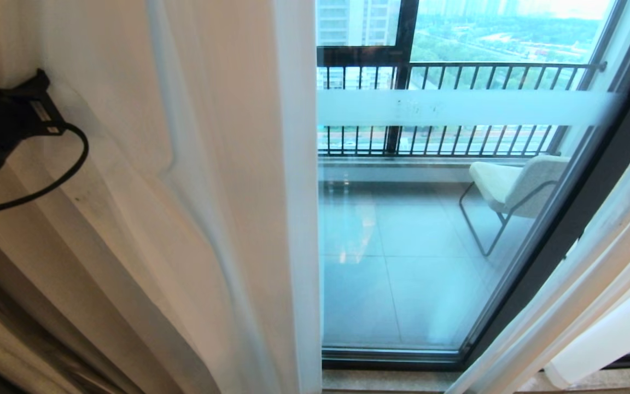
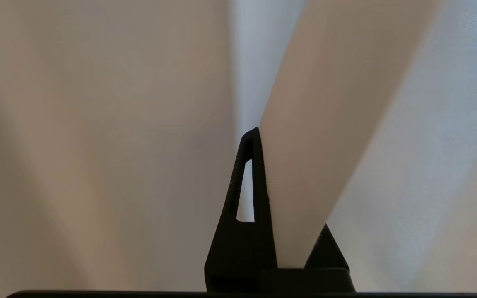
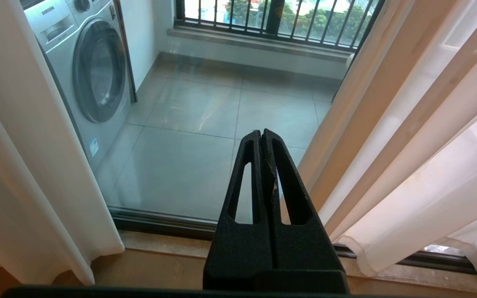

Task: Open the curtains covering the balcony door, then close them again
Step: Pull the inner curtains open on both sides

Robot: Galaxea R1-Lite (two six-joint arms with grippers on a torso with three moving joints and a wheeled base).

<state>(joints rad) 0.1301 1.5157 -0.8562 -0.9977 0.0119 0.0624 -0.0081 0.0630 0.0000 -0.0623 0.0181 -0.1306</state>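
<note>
Washing machine (image 3: 83, 70): right wrist view only

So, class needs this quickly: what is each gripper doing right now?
Left gripper: shut on a fold of the left curtain.
Right gripper: shut, holding nothing, pointing at the balcony door.

The only wording I can read is the brand "SAMSUNG", printed on the top panel of the washing machine (image 3: 85, 70) out on the balcony. A small sticker low on its front and a label on the left arm's camera housing (image 1: 41, 112) are both too small to read.
</note>
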